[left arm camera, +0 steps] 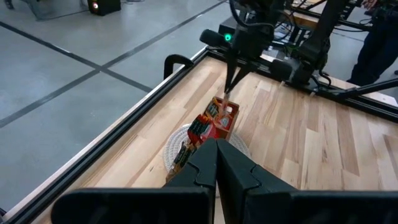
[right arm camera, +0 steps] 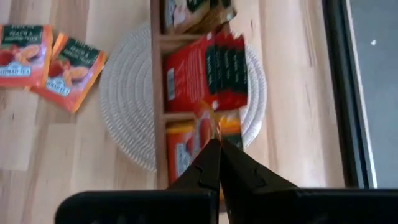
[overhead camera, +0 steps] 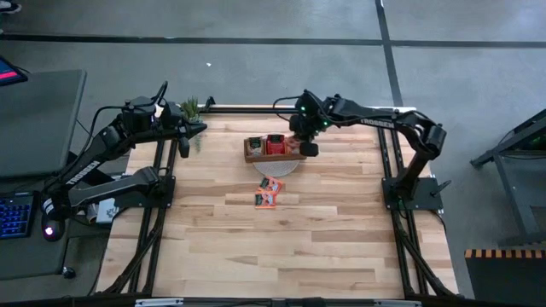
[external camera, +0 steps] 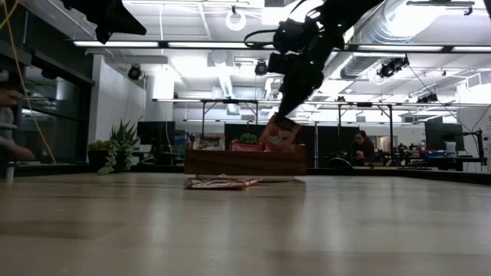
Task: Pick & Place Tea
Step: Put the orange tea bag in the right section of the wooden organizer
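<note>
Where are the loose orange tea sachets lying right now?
In the high view the two loose orange tea sachets lie flat on the wooden table near its middle, just in front of the white woven mat under the brown wooden tray.

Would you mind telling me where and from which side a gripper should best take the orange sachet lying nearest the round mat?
Probably from straight above, pinching the orange sachet across one free edge. It lies flat on the table, partly overlapping the neighbouring sachet, so only its thin edges offer the fingers anything to close on.
</note>
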Robot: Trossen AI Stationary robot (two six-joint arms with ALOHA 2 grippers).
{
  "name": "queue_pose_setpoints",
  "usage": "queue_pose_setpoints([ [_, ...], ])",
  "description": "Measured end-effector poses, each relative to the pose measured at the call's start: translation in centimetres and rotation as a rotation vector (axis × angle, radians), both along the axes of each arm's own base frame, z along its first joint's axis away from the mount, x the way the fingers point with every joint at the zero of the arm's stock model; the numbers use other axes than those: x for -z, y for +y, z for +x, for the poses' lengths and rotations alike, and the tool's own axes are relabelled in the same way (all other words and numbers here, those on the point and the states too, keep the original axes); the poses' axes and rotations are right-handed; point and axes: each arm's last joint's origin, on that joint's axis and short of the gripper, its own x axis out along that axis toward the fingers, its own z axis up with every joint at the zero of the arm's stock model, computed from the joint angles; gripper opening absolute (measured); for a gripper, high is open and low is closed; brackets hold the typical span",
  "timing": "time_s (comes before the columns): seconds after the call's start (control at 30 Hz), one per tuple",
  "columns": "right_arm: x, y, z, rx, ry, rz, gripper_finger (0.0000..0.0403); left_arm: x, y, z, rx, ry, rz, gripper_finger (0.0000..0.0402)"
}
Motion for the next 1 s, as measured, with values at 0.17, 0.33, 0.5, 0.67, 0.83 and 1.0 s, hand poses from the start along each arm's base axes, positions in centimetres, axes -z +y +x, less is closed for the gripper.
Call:
queue_pose_setpoints([
  [0.17,0.4,-0.6,1.1,-0.026,0.075,0.022,0.0000,0.0,0.0,0.0,0.000,0.000,0.000,0.0000],
  [0.33,0.7,-0.4,1.0,-0.033,0.224,0.003,0.0000,0.0,0.0,0.0,0.001,0.003,-0.003,0.0000],
  [0.5,0.1,-0.4,1.2,-0.037,0.212,-0.003,0.0000,0.1,0.0,0.0,0.001,0.005,-0.005,0.0000],
  [0.67,-1.1,-0.5,2.1,-0.062,0.130,-0.033,0.0000,0.1,0.0,0.0,0.001,0.005,-0.004,0.0000],
  [0.83,-1.1,-0.5,2.1,-0.076,0.122,-0.027,0.0000,0.1,0.0,0.0,0.001,0.005,-0.005,0.0000],
  [1.0,0.3,-0.4,2.3,-0.113,0.183,-0.003,0.0000,0.0,0.0,0.0,0.001,0.005,-0.004,0.0000],
])
